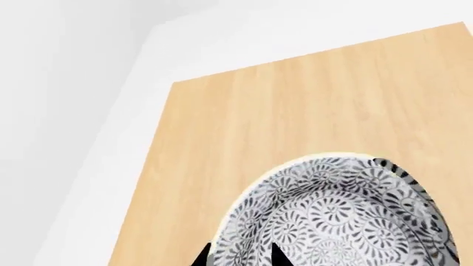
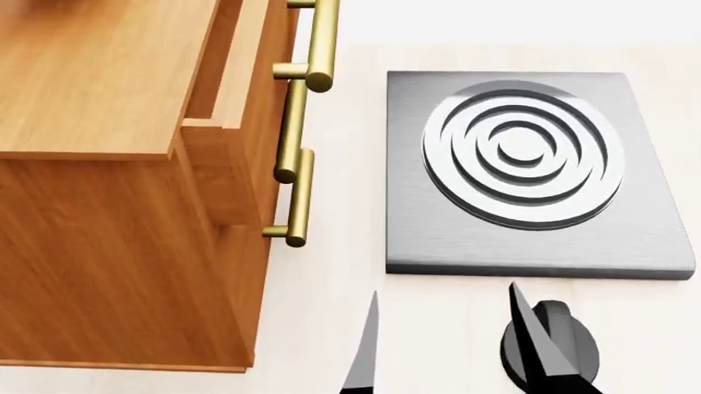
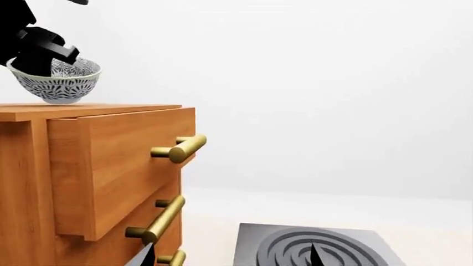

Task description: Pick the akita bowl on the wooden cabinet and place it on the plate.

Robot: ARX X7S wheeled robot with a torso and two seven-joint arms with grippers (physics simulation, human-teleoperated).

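The akita bowl (image 1: 347, 216), white with dark floral speckles, stands on top of the wooden cabinet (image 1: 296, 111) near its corner. My left gripper (image 1: 240, 250) is open astride the bowl's rim, one fingertip outside and the other inside. From the right wrist view the bowl (image 3: 63, 88) rests on the cabinet (image 3: 111, 166) under the left arm's black housing (image 3: 41, 50). My right gripper (image 2: 442, 291) is open and empty, low in front of the cabinet (image 2: 88, 74). The plate is out of view.
A grey square burner slab (image 2: 515, 238) with concentric rings lies on the pale counter right of the cabinet. Brass bar handles (image 2: 294, 197) stick out from the drawers, only the top one partly open. A black round knob-like part (image 2: 564, 353) sits by my right finger.
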